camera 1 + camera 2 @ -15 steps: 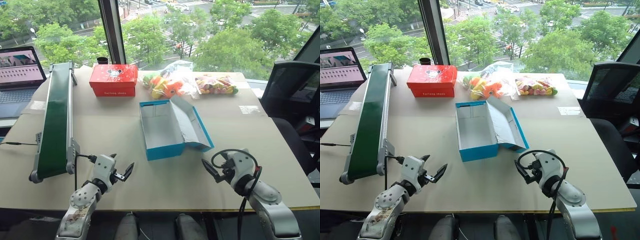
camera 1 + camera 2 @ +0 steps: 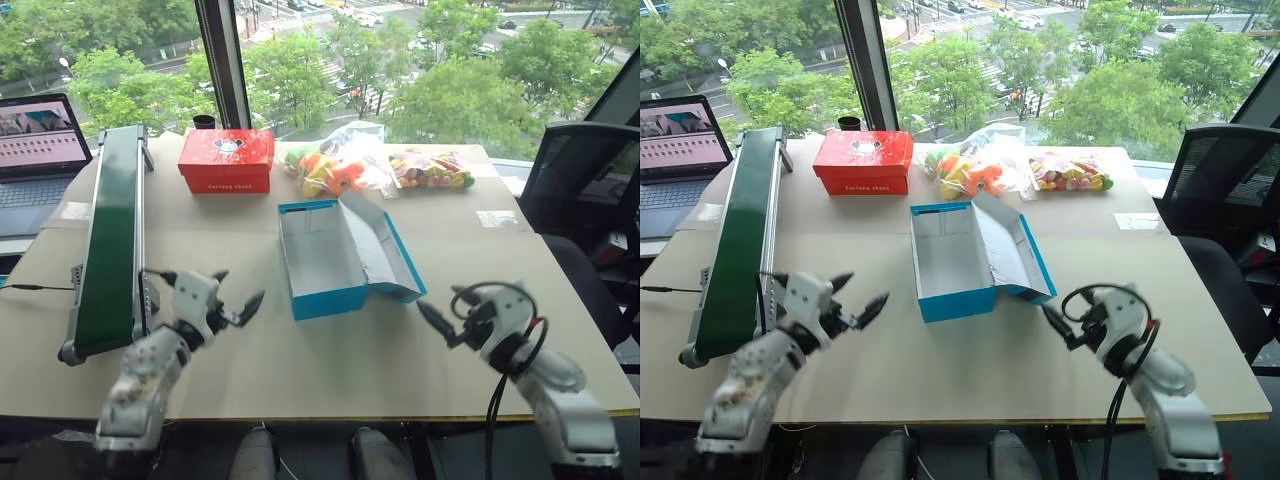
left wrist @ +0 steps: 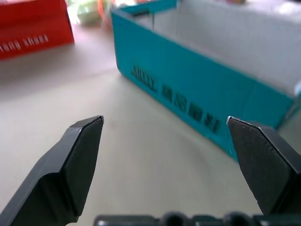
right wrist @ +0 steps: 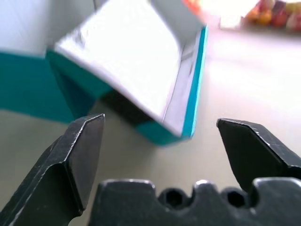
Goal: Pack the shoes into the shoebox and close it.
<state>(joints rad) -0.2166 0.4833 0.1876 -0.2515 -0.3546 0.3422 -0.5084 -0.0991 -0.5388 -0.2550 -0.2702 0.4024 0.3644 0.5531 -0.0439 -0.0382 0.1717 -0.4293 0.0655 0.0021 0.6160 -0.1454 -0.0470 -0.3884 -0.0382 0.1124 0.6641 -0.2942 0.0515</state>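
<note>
Lying open, shoebox (image 2: 322, 262) long axis running away from robot, lid right, both grippers spread, empty.

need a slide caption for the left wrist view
Open left hand faces the long side of the empty blue shoebox across bare table, red-orange box behind.

A tan table (image 2: 300, 370) beside a tall window carries an open blue shoebox (image 2: 322, 262) at its centre, lid folded toward three o'clock. A red-orange box (image 2: 226, 160) sits at eleven o'clock, two clear bags of colourful toys (image 2: 380, 168) at one o'clock, and a green conveyor belt (image 2: 110, 240) along nine o'clock.
</note>
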